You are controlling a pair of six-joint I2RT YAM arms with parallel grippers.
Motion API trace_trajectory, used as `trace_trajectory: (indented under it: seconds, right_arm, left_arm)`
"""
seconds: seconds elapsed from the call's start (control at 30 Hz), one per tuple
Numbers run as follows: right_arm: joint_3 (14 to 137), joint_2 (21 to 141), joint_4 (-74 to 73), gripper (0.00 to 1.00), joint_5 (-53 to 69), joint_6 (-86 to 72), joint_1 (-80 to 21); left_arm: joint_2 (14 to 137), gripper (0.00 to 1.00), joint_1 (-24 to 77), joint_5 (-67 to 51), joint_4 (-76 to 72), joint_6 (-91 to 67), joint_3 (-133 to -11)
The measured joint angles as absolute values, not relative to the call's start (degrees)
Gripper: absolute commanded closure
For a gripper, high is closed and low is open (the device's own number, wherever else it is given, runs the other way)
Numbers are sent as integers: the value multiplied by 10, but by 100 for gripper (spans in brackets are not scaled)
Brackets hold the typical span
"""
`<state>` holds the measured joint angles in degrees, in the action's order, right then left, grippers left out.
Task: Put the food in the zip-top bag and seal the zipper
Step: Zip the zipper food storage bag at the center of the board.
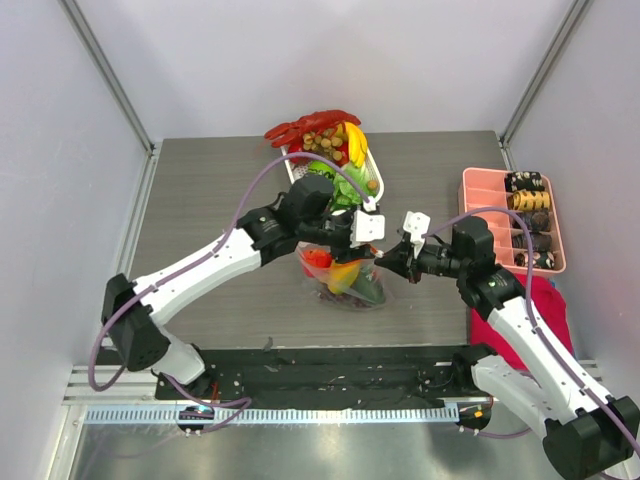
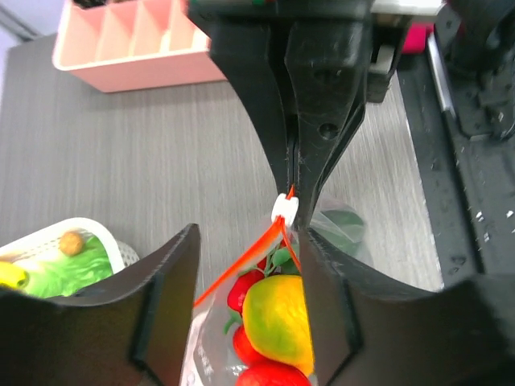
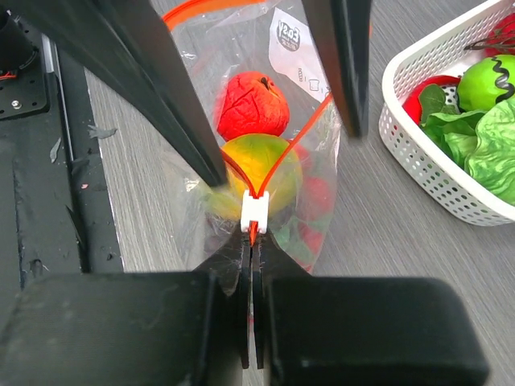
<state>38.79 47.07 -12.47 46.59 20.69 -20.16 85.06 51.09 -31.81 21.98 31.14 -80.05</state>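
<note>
A grey wood-grain counter [image 1: 220,200] carries a pink divided tray [image 1: 468,210] at its right edge and a white basket [image 3: 418,173] of toy produce at the back. Near the middle, between the two claws, is the zip-top bag [image 3: 241,88] with food inside: a red fruit [image 3: 253,104], a yellow-green fruit [image 3: 261,173] and more red pieces beneath. The left claw [image 2: 249,240] is spread, one finger on each side of the bag's mouth. The right claw [image 3: 252,241] is pressed together, pinching the end of the orange-red zipper [image 3: 302,133] just behind its white slider [image 3: 254,212]; beyond the slider the two strips part. A white label [image 3: 294,48] on the bag bears what seems a dark round logo, its print too small to read.
</note>
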Motion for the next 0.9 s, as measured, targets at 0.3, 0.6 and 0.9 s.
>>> trace_trajectory:
  seconds: [0.3,0.6,0.9]
  right_arm:
    - [390,469,-139,99,455,225,-201]
    - [393,459,-156,99,443,241,-201]
    - [393,451,-163,99,442,250,-205]
  left_arm:
    - [916,62,521,-334,232,354,-829]
    - [922,93,525,-346,274,391,-843]
    - [900,97,514,-352,281,406,-821]
